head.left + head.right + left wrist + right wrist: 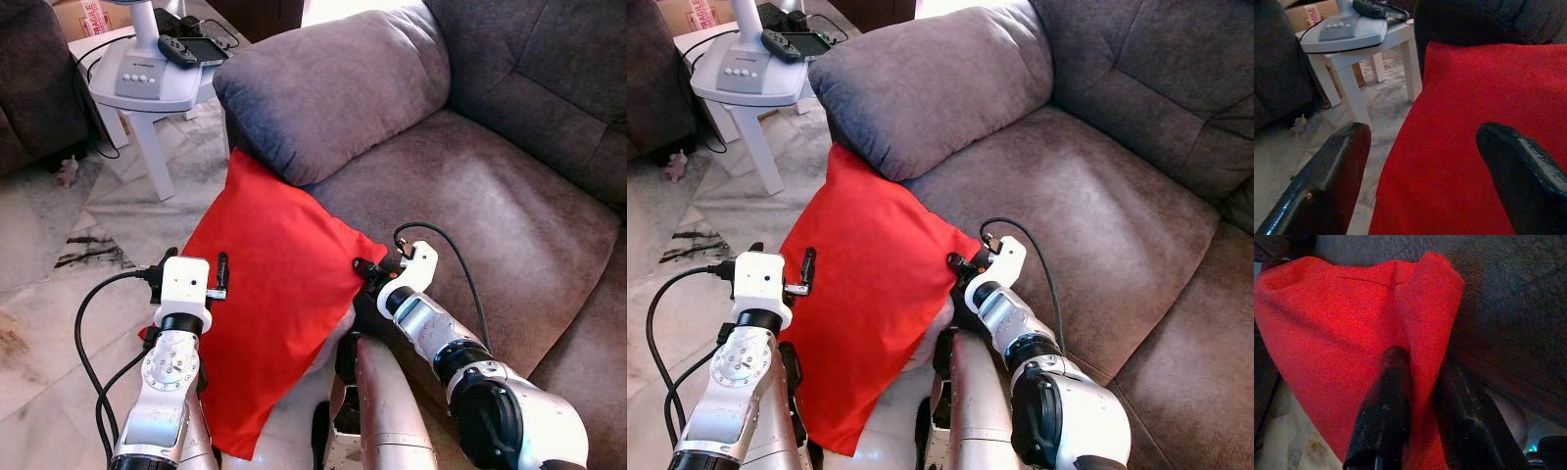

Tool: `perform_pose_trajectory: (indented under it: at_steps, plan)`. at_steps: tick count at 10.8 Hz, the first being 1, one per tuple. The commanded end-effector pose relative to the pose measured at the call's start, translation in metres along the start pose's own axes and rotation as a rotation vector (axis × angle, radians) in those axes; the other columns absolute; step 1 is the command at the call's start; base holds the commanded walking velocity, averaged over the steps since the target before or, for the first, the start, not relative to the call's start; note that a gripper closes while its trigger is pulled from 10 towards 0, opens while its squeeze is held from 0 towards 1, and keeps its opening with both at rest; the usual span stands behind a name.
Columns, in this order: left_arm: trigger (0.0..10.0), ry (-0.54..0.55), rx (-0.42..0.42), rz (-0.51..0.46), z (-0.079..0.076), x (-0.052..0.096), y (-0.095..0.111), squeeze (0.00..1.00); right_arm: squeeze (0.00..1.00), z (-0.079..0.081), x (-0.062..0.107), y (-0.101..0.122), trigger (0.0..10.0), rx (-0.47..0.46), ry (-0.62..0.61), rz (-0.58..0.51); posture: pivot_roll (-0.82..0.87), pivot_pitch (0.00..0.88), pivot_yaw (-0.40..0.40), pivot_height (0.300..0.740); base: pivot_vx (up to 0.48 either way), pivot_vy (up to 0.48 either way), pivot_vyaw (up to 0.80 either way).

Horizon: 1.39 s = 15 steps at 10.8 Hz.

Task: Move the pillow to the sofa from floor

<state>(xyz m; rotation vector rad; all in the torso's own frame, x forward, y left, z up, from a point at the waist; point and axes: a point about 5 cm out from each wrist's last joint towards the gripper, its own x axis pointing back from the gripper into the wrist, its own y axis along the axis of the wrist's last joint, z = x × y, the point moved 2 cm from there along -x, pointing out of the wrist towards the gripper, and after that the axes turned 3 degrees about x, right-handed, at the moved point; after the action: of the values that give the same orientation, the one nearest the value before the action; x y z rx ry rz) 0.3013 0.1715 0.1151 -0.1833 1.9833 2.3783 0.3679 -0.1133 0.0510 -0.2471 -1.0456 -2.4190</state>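
- the red pillow [269, 294] stands tilted against the front of the grey sofa [490, 206], its top corner tucked under the sofa's armrest [333, 93] and its lower end near the robot's body.
- the right gripper [1420, 367] is pinched on a fold at the pillow's right corner.
- the left gripper [1420, 147] is spread wide at the pillow's left edge, one finger over the red cloth, the other over the floor.
- far left, a white side table [157, 88] carries a handheld game console [196, 49]; cables hang beside it.
- the pillow's lower edge is hidden behind the robot's arms.
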Motion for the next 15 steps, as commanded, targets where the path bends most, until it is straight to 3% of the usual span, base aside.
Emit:
perform_pose_trajectory:
  at_steps: [1, 8, 9, 10, 12, 15]
  plan:
    - [10.0, -0.012, 0.008, 0.017, -0.004, 0.000, -0.003, 0.00, 0.00, -0.012, 0.005, 0.000, 0.0, -0.007, -0.036, -0.009, 0.12, 0.200, -0.179, 0.499, 0.000, 0.000, 0.00]
    - [10.0, -0.019, 0.020, 0.012, -0.007, -0.011, -0.003, 0.00, 0.00, 0.000, 0.001, 0.005, 0.0, 0.044, 0.013, -0.039, 0.12, 0.137, -0.165, 0.499, 0.000, 0.000, 0.00]
    - [10.0, -0.019, 0.020, 0.010, -0.007, -0.013, -0.002, 0.00, 0.00, 0.002, 0.000, 0.007, 1.2, 0.119, 0.006, -0.040, 0.12, 0.113, -0.163, 0.499, 0.000, 0.000, 0.00]
    - [10.0, -0.020, 0.020, 0.006, -0.007, -0.016, -0.002, 0.00, 0.00, 0.005, 0.000, 0.014, 10.0, 0.302, 0.006, -0.082, 0.13, 0.093, -0.157, 0.499, 0.000, 0.000, 0.00]
    - [10.0, -0.017, 0.013, -0.005, -0.004, -0.019, -0.001, 0.00, 0.00, 0.011, 0.003, 0.021, 10.0, 0.384, 0.059, -0.169, 0.13, 0.084, -0.147, 0.499, 0.000, 0.000, 0.00]
    - [10.0, -0.001, -0.005, -0.015, 0.003, -0.020, -0.002, 0.00, 0.00, 0.008, 0.009, 0.011, 10.0, 0.468, 0.079, -0.215, 0.12, 0.069, -0.130, 0.499, 0.000, 0.000, 0.00]
